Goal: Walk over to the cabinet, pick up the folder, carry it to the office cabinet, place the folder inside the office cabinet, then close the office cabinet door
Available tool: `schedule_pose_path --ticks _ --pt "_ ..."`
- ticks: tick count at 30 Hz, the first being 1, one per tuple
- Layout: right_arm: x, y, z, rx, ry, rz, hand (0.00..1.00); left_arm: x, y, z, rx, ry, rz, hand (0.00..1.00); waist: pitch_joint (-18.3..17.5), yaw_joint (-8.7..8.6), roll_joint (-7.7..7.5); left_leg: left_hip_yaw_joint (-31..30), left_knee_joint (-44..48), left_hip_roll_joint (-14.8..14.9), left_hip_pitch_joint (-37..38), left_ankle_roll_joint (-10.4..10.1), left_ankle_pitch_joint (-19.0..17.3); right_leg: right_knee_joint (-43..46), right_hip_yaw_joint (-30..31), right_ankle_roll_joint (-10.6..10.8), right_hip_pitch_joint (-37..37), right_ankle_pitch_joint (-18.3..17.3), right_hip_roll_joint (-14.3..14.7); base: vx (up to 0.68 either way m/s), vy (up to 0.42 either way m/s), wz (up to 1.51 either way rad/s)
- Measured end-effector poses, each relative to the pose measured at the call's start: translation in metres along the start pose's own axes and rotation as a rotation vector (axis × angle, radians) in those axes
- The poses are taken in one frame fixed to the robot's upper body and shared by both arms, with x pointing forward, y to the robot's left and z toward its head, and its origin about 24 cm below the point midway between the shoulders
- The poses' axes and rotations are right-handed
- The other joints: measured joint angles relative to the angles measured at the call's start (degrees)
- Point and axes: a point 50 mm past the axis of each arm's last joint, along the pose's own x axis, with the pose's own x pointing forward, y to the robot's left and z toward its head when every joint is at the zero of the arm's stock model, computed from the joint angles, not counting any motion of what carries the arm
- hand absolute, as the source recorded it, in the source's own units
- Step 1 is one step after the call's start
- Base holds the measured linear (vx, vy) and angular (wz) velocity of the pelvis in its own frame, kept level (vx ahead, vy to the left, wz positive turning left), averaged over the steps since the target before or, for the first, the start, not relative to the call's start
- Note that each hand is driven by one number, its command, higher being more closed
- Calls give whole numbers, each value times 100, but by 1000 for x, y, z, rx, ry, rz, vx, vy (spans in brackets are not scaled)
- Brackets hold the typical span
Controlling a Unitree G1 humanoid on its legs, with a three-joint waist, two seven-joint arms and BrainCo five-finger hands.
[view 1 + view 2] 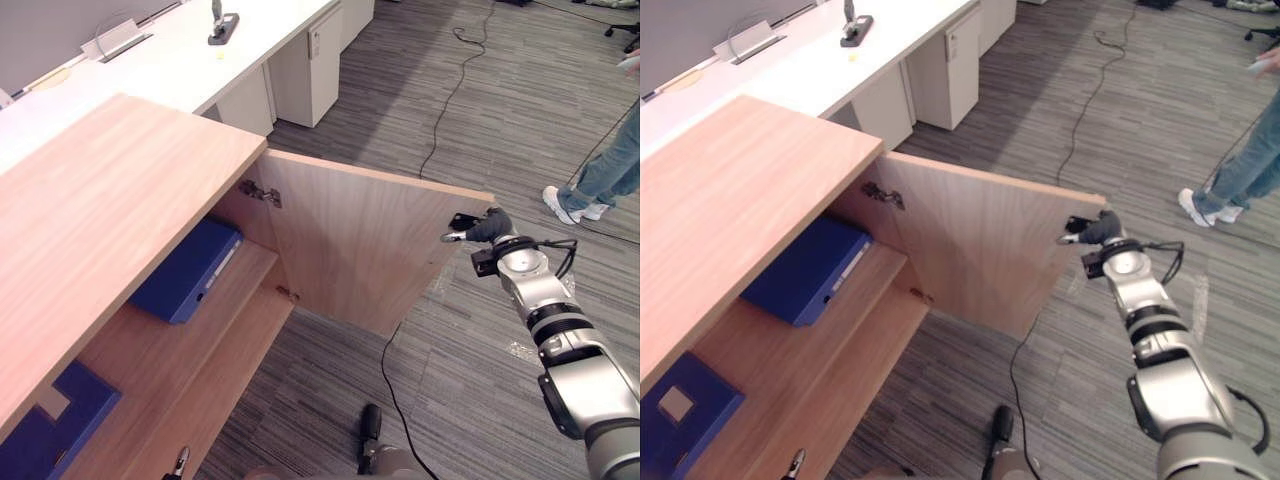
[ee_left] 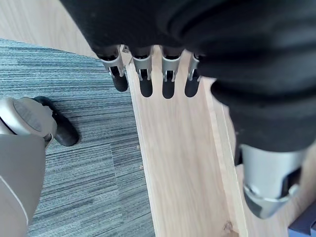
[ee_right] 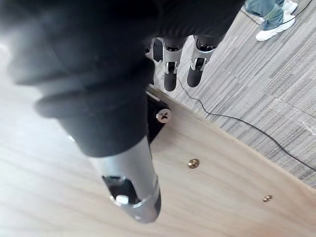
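At the free upper corner of the open light-wood cabinet door (image 1: 370, 250), the right hand (image 1: 487, 228) straddles the edge. Its fingers (image 3: 170, 74) hang nearly straight and apart past the outer side. Its thumb (image 3: 133, 187) lies flat on the inner face, just beside a small black screwed plate (image 3: 159, 118). Nothing is clamped.

Well apart from those fingers, across the whole width of the door, the flat blue ring-binder folder (image 1: 185, 270) lies on the upper shelf (image 1: 240, 275) inside the light-wood office cabinet (image 1: 100, 200). Its white spine strip faces the opening. The door panel stands between those fingers and the folder, swung out roughly square to the cabinet front on a metal hinge (image 1: 260, 192).

The left hand (image 2: 146, 74) hangs low at the cabinet front, over the cabinet's bottom board (image 2: 177, 163) where it meets the grey striped carpet (image 2: 84, 182). Its fingers are straight in a row, spread from the thumb (image 2: 269, 182), and hold nothing. The folder sits higher and deeper in than these fingers. A second blue flat folder with a pale square patch (image 1: 680, 410) lies on the same shelf, nearer to them.

Beyond the right fingers a person's jeans-clad legs and white shoes (image 1: 580, 200) stand on the carpet. Behind the cabinet runs a long white worktop (image 1: 180, 60) carrying a black stand (image 1: 222, 25), with a white drawer unit (image 1: 310, 75) beneath it.
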Motion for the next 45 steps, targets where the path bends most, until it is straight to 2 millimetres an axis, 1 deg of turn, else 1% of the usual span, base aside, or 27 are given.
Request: schedule_pose_path --ticks 2,3,5,6,7,11,12,13,15,16,17,20,23,27,30,32,34,35,36,38,39,40,41,42,43,44,45 --pt "-2 10 2 -75 -16 82 0 0 -1 0 6 1 -5 0 -5 -27 -1 36 29 27 -3 -1 1 -1 44 -18 -15 -11 37 22 34 -14" --pt "-5 17 3 -152 -31 147 0 0 -1 -1 13 4 -7 0 -27 -29 -8 82 48 40 -24 -2 1 -1 103 -26 -62 -5 65 -1 42 -26" --pt "-10 30 6 -234 -60 260 0 -1 0 -3 16 10 -6 0 -148 -59 -14 134 53 58 -108 -3 1 -1 170 -44 -189 13 101 3 33 -24" --pt "-14 42 13 -280 -100 335 0 -1 0 -3 17 9 -7 0 -178 -81 -16 168 56 75 -99 -8 5 -1 204 -50 -192 19 128 18 18 -16" --pt "-20 53 13 -344 -120 417 0 -1 1 -4 18 13 -4 0 -271 -83 -33 226 56 92 -89 -17 10 -2 234 -50 -202 20 160 19 17 -15" --pt "-48 83 16 -490 -195 683 0 -1 2 -7 21 25 -6 0 -452 -100 -150 402 79 112 -109 -16 13 -29 286 -47 -254 21 197 -4 23 -11" --pt "-57 95 17 -526 -227 767 0 -1 3 -7 19 25 -7 0 -548 -98 -200 430 78 112 -171 -15 12 -31 291 -46 -319 22 198 -33 21 -2" --pt "-70 113 20 -557 -280 886 0 -1 4 -6 12 25 -7 0 -673 -84 -267 458 61 112 -237 -15 12 -30 297 -28 -388 35 197 -24 21 4" --pt "-87 135 22 -605 -340 1032 0 0 6 -6 2 31 1 0 -750 -59 -389 463 34 101 -239 -15 9 -29 302 -13 -388 92 206 -15 21 11" --pt "-102 150 25 -622 -395 1140 0 0 9 -6 -12 35 15 0 -793 -33 -459 500 1 99 -224 -27 -56 -31 312 -38 -389 167 200 -23 65 8" --pt "-121 164 28 -649 -460 1264 0 0 12 -5 -33 36 28 0 -808 47 -516 563 -60 102 -182 -25 -159 -32 325 -54 -396 207 196 -18 83 3" --pt "-155 183 29 -635 -560 1445 0 -1 25 -2 -90 23 75 0 -858 165 -705 667 -64 28 -162 -15 -191 -31 451 -78 -423 303 140 -7 112 -11" --pt "-160 179 29 -648 -565 1468 0 -1 33 0 -120 20 106 0 -883 203 -802 778 -60 -31 -164 -8 -192 -11 575 -85 -480 363 108 17 116 -18" --pt "-159 167 24 -668 -531 1459 0 1 32 4 -129 12 96 0 -862 238 -845 842 -49 -31 -157 -14 -190 -2 625 -97 -496 388 126 30 64 -8" --pt "-158 167 17 -725 -526 1427 0 1 32 3 -118 24 94 0 -836 263 -884 871 -33 -20 -152 -19 -189 -1 663 -98 -502 389 152 33 44 -7" --pt "-152 175 6 -755 -502 1401 0 1 30 2 -113 29 90 0 -809 340 -920 880 -18 -21 -151 -18 -191 -1 679 -99 -502 390 157 21 43 -6" --pt "-135 200 -9 -737 -431 1327 0 1 26 0 -118 40 83 0 -748 478 -962 874 44 -24 -169 -29 -212 -1 683 -101 -498 398 154 3 35 -1" --pt "-131 208 -12 -704 -407 1303 0 1 24 -2 -113 45 77 0 -699 528 -926 855 67 -22 -169 -44 -228 -1 683 -91 -482 388 139 -5 53 6" --pt "-123 222 -17 -603 -349 1233 0 0 19 -8 -103 61 64 0 -641 606 -902 804 87 -23 -164 -59 -239 -2 656 -88 -444 385 112 -2 64 22" --pt "-113 243 -27 -426 -226 1120 0 -2 9 -19 -93 92 41 0 -506 622 -818 609 115 -46 -164 -61 -258 -2 497 -45 -339 347 37 -11 71 42" --pt "-111 250 -35 -367 -160 1067 0 -3 5 -24 -86 108 28 0 -445 641 -761 499 150 -64 -177 -48 -273 0 395 -25 -278 306 -8 -7 66 82" --pt "-113 258 -57 -253 -6 984 0 -6 -4 -34 -57 137 2 0 -354 643 -630 212 207 -115 -211 -16 -323 6 129 56 -130 237 -126 6 94 117" --pt "-119 260 -79 -166 133 907 0 -6 -7 -36 -32 138 -8 0 -352 610 -513 -164 305 -148 -388 9 -338 108 -8 160 -111 86 -199 20 105 116" --pt "-120 260 -84 -142 166 888 0 -6 -8 -35 -21 137 -12 0 -327 612 -472 -307 315 -131 -420 38 -323 191 21 226 -116 23 -204 40 113 161" --pt "-129 257 -107 -46 310 801 0 -4 -14 -32 30 127 -35 0 -221 486 -384 -847 297 -219 -512 52 -268 601 461 364 -127 -268 -143 78 94 195" --pt "-144 252 -132 56 470 704 0 -3 -20 -28 81 115 -53 0 -206 471 -328 -1371 227 -262 -589 89 -159 1002 992 318 -171 -513 -143 101 85 218" --pt "-150 249 -142 95 535 662 0 -2 -22 -26 97 106 -59 0 -182 471 -299 -1578 173 -285 -601 67 -113 1165 1354 395 -185 -584 -149 125 81 200"
